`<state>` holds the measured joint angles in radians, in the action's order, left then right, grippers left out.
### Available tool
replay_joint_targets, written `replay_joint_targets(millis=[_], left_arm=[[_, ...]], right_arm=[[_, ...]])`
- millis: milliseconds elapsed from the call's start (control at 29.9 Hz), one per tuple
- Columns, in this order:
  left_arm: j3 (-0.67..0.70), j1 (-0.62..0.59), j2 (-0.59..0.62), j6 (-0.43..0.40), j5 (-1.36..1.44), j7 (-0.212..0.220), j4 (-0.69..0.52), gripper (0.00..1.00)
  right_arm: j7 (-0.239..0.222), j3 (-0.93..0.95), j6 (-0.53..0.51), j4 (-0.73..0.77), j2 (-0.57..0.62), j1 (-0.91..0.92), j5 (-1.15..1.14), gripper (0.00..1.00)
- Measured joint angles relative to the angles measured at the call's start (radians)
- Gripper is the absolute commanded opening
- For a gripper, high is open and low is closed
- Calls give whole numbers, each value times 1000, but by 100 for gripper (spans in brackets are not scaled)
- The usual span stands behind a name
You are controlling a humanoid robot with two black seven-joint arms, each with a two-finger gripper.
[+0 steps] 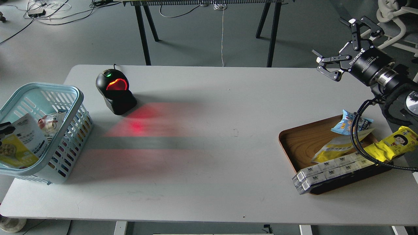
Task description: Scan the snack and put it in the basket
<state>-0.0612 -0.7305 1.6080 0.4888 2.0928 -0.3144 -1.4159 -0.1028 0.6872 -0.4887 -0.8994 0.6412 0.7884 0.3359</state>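
Your right gripper [339, 45] hangs wide open and empty, snack [18, 143] far off to its left already in the basket [70, 94], left gripper hidden, so any pull-back could snag the pouch out.

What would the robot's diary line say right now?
snack: in basket | right end effector: open, empty, raised | scanner: lit

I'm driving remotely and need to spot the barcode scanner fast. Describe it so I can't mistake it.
Start at the light-blue slotted plastic basket at the left edge of the white table. Just right of it, toward the table's far side, stands a small black scanner on a wedge base. It alone glows: a red window, a green light on top, and red light cast on the tabletop.
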Motion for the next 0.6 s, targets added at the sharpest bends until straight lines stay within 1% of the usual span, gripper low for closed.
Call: replay_joint_targets(millis=[33,100,167,201,234,268,368,602], left_arm=[[0,0,0,0,0,0,0,53],[0,0,0,0,0,0,0,67],[0,0,0,0,0,0,0,83],[0,0,2,0,0,0,0,89],[1,0,4,0,-5,0,-1,93],[3,0,6,0,-13,0,-1,96],[18,-11,24,0,-46,2,-3,97],[146,-48,52,0,-136,2,1,98]], right_arm=[[0,0,0,0,0,0,0,98],[0,0,0,0,0,0,0,98],[0,0,0,0,0,0,0,98],[0,0,0,0,0,0,0,98],[0,0,0,0,0,-1,0,98],[0,0,0,1,0,-1,0,98],[0,0,0,1,0,-1,0,98],[1,0,0,-1,-5,3,0,98]])
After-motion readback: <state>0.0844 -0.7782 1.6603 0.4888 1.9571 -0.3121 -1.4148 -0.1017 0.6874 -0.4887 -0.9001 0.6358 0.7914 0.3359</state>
